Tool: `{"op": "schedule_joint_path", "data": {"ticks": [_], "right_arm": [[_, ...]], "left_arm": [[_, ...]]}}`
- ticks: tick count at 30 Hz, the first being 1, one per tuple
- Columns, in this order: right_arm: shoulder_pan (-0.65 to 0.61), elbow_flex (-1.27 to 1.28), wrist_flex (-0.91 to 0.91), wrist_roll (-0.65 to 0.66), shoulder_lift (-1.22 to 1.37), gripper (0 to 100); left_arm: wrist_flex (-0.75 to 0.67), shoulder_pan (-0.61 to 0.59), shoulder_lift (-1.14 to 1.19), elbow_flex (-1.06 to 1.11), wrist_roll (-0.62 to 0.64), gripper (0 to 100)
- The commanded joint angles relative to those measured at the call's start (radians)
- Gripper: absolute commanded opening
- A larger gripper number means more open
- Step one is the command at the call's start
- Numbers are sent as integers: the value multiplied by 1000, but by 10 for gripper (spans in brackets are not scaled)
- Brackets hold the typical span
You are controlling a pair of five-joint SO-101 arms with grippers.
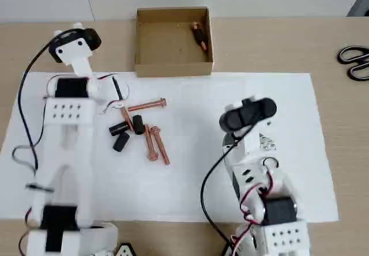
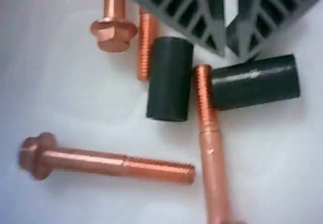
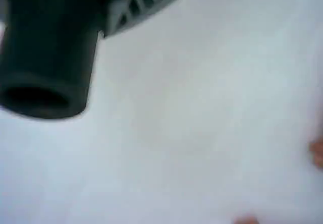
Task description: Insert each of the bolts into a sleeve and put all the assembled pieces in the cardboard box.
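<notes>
Your left gripper hangs right over the pile, fingers pressed nearly together with nothing between them, so you'll need to spread them before going down. My guess is this step is grabbing a bolt.

The bolts are copper-coloured with flanged hex heads, smooth near the head and threaded toward the tip. They're round, so expect them to roll on the slick white paper. I'd take the one lying off on its own, not the ones tangled with the three loose sleeves, which are matte black tubes. Pinch it across the smooth shank by the head and leave the threads free to go in.

The box sits at the far edge of the paper, plain brown cardboard, with one done piece inside already.

Your right gripper is well apart from the pile, pinching a sleeve with the open bore facing out. Line the bolt up straight with that hole.

The scissors on the far right aren't in your way.
</notes>
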Motion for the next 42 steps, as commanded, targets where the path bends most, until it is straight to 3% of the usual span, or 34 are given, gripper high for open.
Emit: {"op": "schedule_joint_path", "data": {"ticks": [1, 6, 16, 29, 42], "right_arm": [[12, 104, -91, 5, -170, 4], [13, 199, -90, 9, -312, 4], [110, 296, -91, 5, -367, 4], [113, 301, -90, 5, -367, 4], [114, 302, -90, 5, -367, 4]], "left_arm": [[126, 5, 129, -199, 5, 11], [307, 6, 342, -484, 6, 54], [298, 6, 483, -634, 6, 107], [187, 0, 695, -714, 6, 108], [213, -8, 899, -908, 6, 107]]}}
